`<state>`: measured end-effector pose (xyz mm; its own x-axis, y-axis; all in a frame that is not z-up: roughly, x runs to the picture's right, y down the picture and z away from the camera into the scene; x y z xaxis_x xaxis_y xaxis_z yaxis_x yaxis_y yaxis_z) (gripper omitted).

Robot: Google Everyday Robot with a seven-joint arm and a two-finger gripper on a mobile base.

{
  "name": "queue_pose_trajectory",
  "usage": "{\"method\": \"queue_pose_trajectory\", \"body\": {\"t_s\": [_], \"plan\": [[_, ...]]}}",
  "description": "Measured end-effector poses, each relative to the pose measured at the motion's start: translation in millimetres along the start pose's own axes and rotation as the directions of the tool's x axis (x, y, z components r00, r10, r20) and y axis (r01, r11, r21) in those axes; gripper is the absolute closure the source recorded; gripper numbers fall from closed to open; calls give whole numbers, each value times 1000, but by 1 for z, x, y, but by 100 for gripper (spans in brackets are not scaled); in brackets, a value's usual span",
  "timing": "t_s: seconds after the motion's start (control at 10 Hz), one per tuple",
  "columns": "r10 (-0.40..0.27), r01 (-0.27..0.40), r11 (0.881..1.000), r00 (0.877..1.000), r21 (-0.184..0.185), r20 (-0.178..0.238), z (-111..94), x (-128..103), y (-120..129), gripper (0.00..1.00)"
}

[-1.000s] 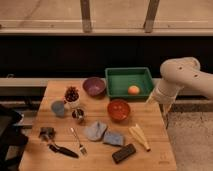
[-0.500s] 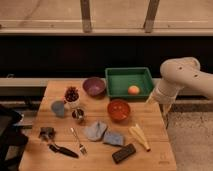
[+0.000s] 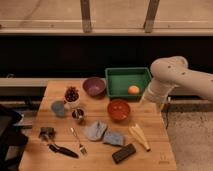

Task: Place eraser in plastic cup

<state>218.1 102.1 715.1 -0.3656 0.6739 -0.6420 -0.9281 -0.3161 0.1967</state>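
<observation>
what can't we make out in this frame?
Camera view:
- gripper, at the arm's end beside the green bin's right edge: too small to separate from the wrist.
- plastic cup: inside hidden by its own wall; empty or not, unclear.
- white cup: dark red contents too small to identify.
- dark object at the table's left: too small to name.
- arm: base cut off by the right edge.

My pincer point(image 3: 146, 98) hangs at the bench's point(image 3: 160, 145) right side, just right of the tray point(image 3: 127, 75) at the back. The eraser point(image 3: 123, 153) lies at the front, before the bowl point(image 3: 119, 109). The plastic cup point(image 3: 58, 108) stands well apart on the left, beside the metal cup point(image 3: 78, 115).
</observation>
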Motion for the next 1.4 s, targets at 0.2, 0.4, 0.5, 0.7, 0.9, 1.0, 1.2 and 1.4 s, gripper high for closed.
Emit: {"method": "queue_pose_trajectory", "body": {"t_s": [0.2,0.4,0.5,0.7,0.9,1.0,1.2,1.4], "plan": [[-19,19,1000,997,7,-69,22,19,20,35],[-21,23,1000,994,14,-110,35,35,24,35],[-19,21,1000,991,14,-131,42,41,25,35],[-5,8,1000,983,17,-184,56,61,19,35],[-9,15,1000,967,21,-255,73,89,11,35],[-19,28,999,961,26,-276,77,96,5,35],[-28,37,999,957,27,-287,78,99,3,35],[-28,37,999,957,26,-288,78,99,3,35]]}}
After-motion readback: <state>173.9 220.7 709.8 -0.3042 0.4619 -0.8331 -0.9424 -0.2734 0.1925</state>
